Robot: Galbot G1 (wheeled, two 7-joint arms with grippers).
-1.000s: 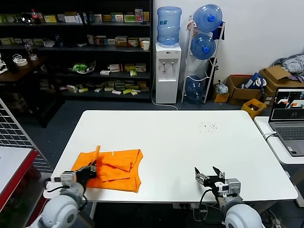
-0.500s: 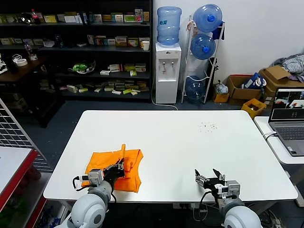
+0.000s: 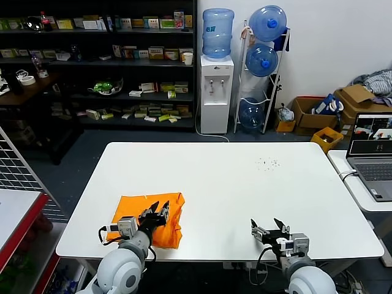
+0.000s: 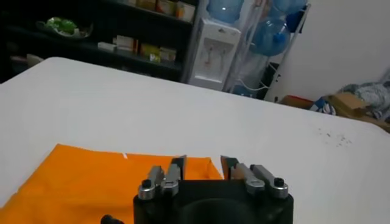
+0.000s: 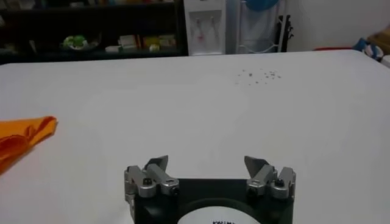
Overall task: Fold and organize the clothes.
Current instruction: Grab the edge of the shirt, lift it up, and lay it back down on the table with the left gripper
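Orange cloth sits folded into a compact rectangle near the desk's (image 3: 233, 184) front left corner: the T-shirt (image 3: 131, 211), with its upper layer now lying flat where a moment ago a flap was lifted above it. Over its right half hovers the left claw (image 3: 157, 211), fingers parted and holding nothing, having just let go of the fabric. That suggests this fold is laid down, and smoothing or another fold may follow. Well to the right, near the front edge, the right claw (image 3: 268, 228) waits wide open, empty, on bare desk.
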